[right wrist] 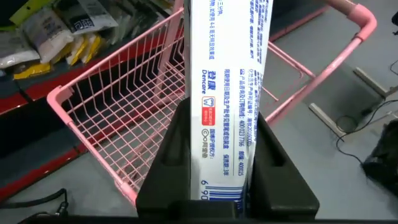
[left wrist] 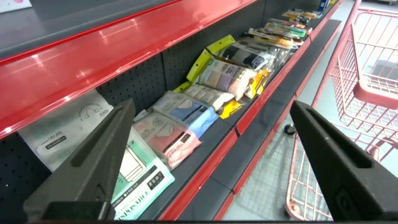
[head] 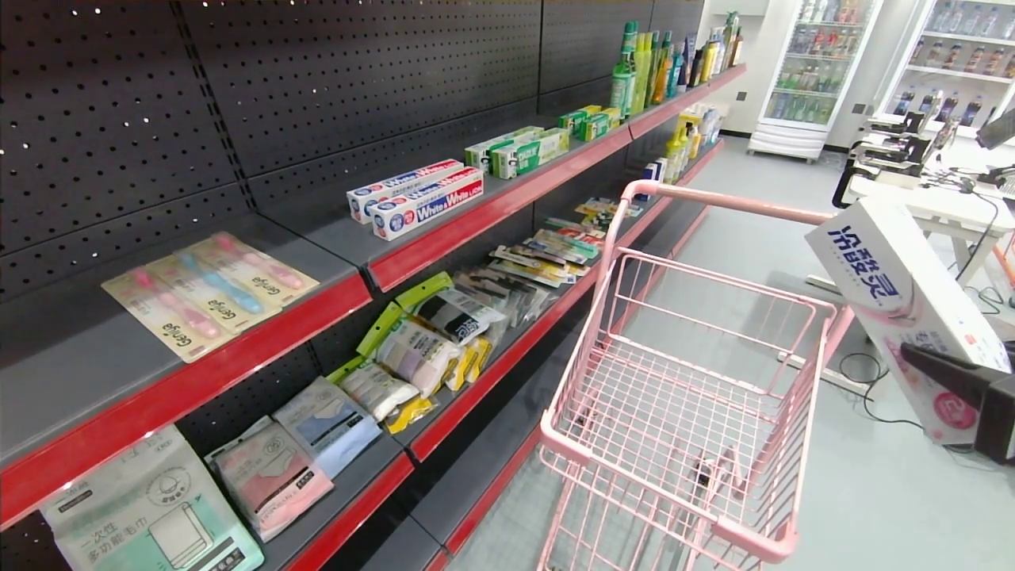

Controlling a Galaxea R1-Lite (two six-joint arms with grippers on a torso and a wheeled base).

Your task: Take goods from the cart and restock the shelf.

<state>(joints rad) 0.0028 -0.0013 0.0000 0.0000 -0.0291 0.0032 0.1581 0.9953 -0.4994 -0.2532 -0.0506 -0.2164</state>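
Note:
My right gripper (head: 955, 382) is shut on a long white toothpaste box (head: 896, 289), held out to the right of the pink cart (head: 714, 198) and just above its rim. In the right wrist view the box (right wrist: 227, 74) stands between the fingers (right wrist: 177, 146) with the cart basket (right wrist: 112, 112) below. The basket looks bare. My left gripper (left wrist: 211, 112) is open with nothing in it, facing the lower shelf's red edge (left wrist: 261, 106). Similar toothpaste boxes (head: 416, 194) lie on the upper shelf (head: 476, 222).
Toothbrush packs (head: 206, 289) lie at the upper shelf's left. Soft packs (head: 412, 349) fill the lower shelf. Bottles (head: 650, 67) stand farther along. A drinks fridge (head: 809, 71), a white table (head: 936, 206) and floor cables (head: 864, 373) are on the right.

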